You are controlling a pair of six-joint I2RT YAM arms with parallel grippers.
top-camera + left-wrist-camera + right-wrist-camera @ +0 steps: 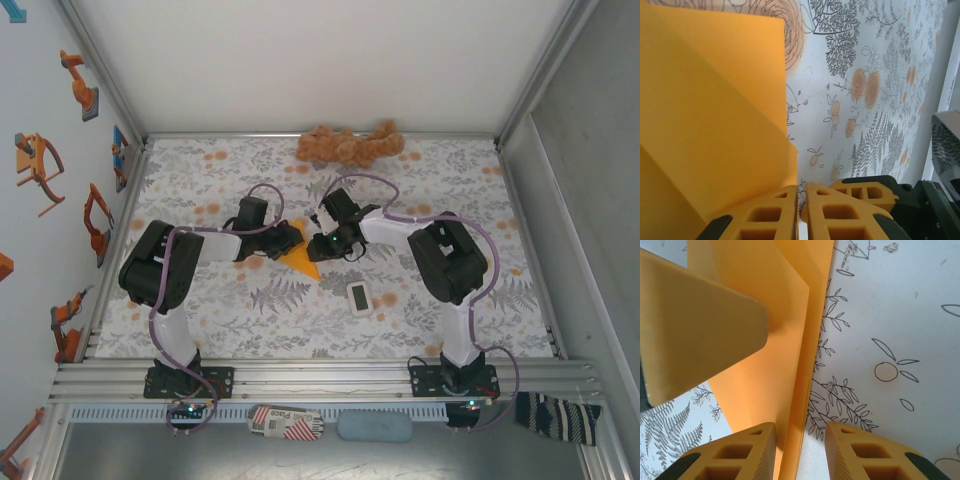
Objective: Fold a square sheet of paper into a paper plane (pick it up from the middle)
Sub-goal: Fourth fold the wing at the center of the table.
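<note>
Left tool [801, 194] pinched together on edge of thin folded orange paper sheet [715, 125]; right tool [799, 431] stood apart, straddling sheet's edge above floral-printed bench [890, 340].

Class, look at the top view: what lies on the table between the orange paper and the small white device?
Nothing: the top view shows bare floral table cover between the orange paper and the white device.

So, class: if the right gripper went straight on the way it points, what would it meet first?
The right gripper would most likely meet the orange paper first: its folded edge lies between the open fingers and runs ahead. Depth is unclear.
</note>
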